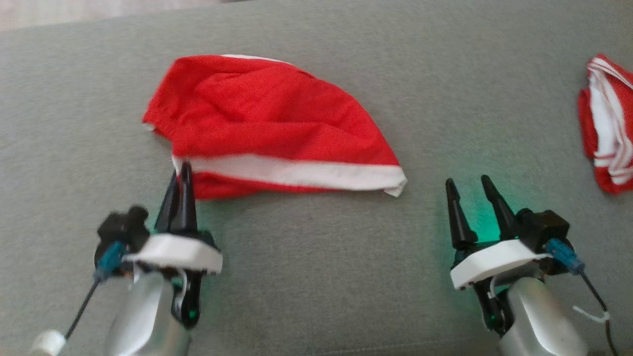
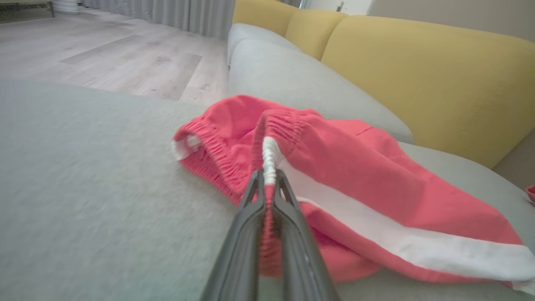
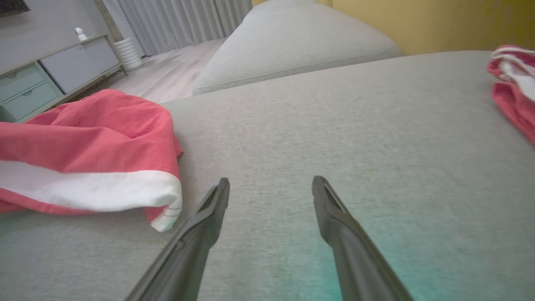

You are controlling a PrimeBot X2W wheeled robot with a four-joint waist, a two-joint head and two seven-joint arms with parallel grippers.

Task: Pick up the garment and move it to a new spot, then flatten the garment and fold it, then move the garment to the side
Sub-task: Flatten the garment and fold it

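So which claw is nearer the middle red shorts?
Left. The left gripper is shut on the waistband of the shorts; the right gripper stands open over the cushion, apart from their hem corner.

A wide grey seat cushion (image 1: 316, 277) is spread across the scene. At its right edge a bundled red-and-white cloth (image 1: 606, 126) is laid, its white stripes showing. A second grey cushion (image 3: 292, 37) is set against the far side of the first, and a yellow backrest (image 2: 418, 71) is raised alongside them. Farther off, a pale wooden floor (image 2: 104, 62), grey curtains (image 3: 184, 21) and a low cabinet (image 3: 50, 71) with drawers are seen, with a white ribbed container (image 3: 124, 53) placed beside the cabinet.
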